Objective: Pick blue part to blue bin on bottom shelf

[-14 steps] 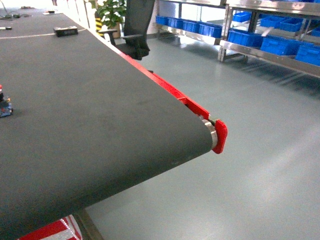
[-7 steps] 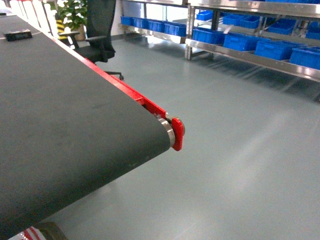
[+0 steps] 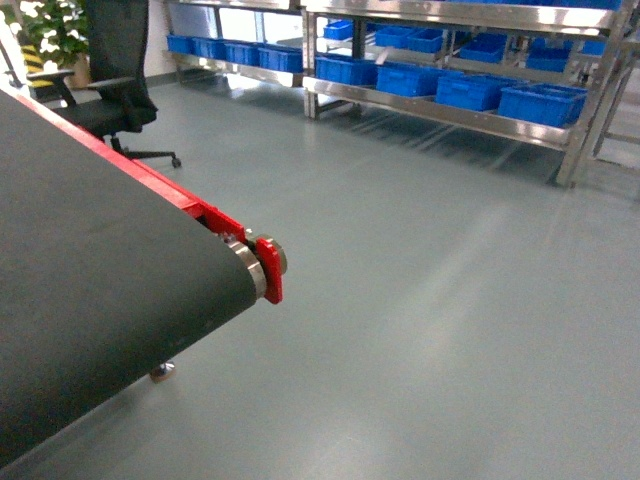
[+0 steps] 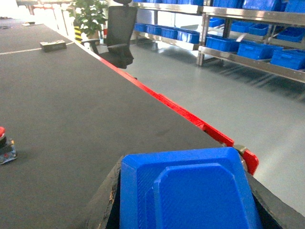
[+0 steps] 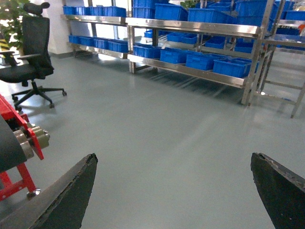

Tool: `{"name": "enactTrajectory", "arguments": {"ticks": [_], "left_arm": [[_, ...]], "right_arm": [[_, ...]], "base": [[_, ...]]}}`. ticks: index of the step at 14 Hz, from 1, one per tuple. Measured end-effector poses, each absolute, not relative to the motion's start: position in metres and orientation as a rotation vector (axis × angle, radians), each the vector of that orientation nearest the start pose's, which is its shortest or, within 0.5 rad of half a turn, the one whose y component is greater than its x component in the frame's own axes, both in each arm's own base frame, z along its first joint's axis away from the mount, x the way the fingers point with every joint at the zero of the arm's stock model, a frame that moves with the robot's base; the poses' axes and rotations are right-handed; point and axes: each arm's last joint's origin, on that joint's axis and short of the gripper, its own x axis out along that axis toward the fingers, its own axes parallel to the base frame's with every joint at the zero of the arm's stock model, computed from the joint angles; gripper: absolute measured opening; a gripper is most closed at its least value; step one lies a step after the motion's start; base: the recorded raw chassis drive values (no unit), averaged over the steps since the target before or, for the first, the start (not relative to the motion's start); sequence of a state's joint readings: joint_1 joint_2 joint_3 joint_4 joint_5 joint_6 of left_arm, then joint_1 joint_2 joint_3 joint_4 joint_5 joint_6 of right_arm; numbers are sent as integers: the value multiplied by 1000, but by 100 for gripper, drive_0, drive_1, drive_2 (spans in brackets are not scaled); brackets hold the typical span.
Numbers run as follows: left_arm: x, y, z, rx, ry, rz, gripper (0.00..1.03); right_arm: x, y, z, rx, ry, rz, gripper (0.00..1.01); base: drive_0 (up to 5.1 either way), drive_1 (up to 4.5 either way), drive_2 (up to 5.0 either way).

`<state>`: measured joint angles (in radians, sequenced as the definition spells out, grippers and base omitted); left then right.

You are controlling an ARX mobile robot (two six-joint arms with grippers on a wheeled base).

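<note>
The blue part [image 4: 190, 191], a chunky moulded plastic piece, fills the bottom of the left wrist view. My left gripper [image 4: 183, 167] is shut on it, with a black finger against each side, above the belt. Across the grey floor stands the steel rack. Its bottom shelf [image 3: 440, 112] carries a row of blue bins [image 3: 540, 102], and the right wrist view shows the bottom shelf [image 5: 190, 72] and its blue bins [image 5: 200, 60] too. My right gripper [image 5: 172, 160] hangs open over bare floor, nothing between its fingers. Neither gripper shows in the head view.
The black conveyor belt [image 3: 90, 260] with its red end bracket [image 3: 270, 270] takes up the left. A black office chair [image 3: 115, 70] and a potted plant [image 3: 60, 30] stand behind it. A small red and blue item [image 4: 5, 145] and a dark box [image 4: 53, 45] lie on the belt.
The head view has swung right: the belt end has slid left in the frame and the rack with its bins now spans the top, larger than before.
</note>
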<state>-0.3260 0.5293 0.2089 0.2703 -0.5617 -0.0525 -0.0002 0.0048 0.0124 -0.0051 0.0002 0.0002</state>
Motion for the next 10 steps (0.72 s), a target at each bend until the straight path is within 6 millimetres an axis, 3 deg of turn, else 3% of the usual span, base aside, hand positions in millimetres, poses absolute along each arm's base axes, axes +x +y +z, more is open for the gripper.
{"name": "enactTrajectory", "arguments": {"ticks": [10], "left_arm": [[133, -29, 212, -31, 39, 237, 44]], "right_arm": [[97, 0, 167, 0, -2, 0, 98]], "base": [[-158, -158, -158]]}}
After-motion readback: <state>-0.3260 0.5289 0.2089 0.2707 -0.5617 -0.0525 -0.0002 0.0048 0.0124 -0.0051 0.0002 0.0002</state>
